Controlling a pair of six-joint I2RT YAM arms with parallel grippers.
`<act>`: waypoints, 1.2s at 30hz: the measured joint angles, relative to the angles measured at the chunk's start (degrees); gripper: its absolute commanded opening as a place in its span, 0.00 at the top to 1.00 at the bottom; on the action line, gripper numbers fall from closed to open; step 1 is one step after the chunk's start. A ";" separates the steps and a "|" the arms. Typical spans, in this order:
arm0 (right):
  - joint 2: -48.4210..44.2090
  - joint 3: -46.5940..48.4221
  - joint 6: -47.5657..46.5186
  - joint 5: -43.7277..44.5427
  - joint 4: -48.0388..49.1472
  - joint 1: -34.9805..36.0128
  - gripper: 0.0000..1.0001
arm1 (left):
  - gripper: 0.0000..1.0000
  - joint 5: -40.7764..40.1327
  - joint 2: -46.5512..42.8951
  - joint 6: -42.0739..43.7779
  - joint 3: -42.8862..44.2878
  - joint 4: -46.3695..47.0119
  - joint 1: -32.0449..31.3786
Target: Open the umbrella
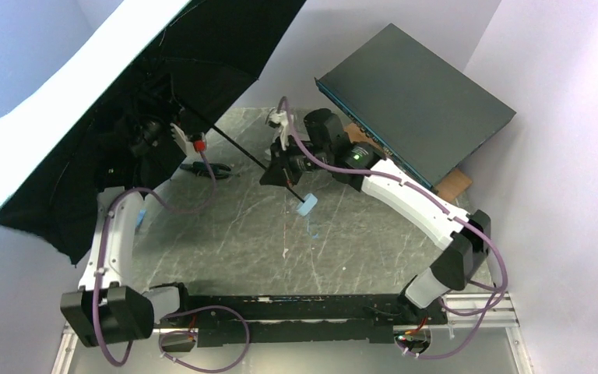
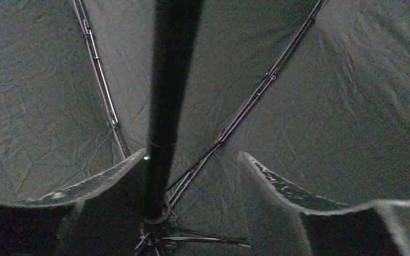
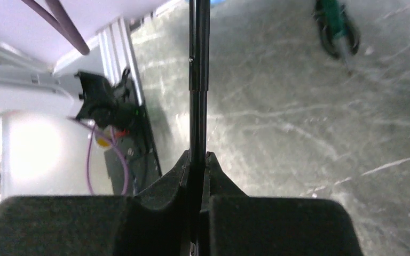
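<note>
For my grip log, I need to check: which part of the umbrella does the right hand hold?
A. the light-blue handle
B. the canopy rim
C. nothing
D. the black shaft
D: the right hand is shut on the black shaft, while the light-blue handle hangs free beyond it.

i see a grey marbled desk [image 1: 226,249] boxed in by pale lilac walls [image 1: 568,62], evenly lit; a dark flat box [image 1: 420,93] sits at its far right corner.

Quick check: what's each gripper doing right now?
Left gripper: open, fingers either side of the umbrella shaft, not clamping.
Right gripper: closed on the shaft.
</note>
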 measured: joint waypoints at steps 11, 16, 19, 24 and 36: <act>-0.79 -15.04 16.39 4.17 33.16 -0.46 1.00 | 0.00 0.66 3.37 -3.34 5.16 -4.92 -2.29; 8.59 -14.93 25.53 7.28 47.10 -0.37 1.00 | 0.00 0.26 -2.71 -5.68 0.90 -7.63 -3.28; 13.70 -13.62 30.75 8.28 52.59 -0.37 1.00 | 0.00 -0.24 -5.38 -9.25 0.02 -9.77 -3.23; 18.69 -11.74 33.53 8.59 58.16 -0.35 0.92 | 0.01 -0.76 -13.09 -15.72 -2.25 -18.40 -3.08; 18.78 -19.71 24.09 7.26 61.59 -0.04 0.47 | 0.01 -3.87 -29.00 -36.52 -19.21 -40.04 -3.08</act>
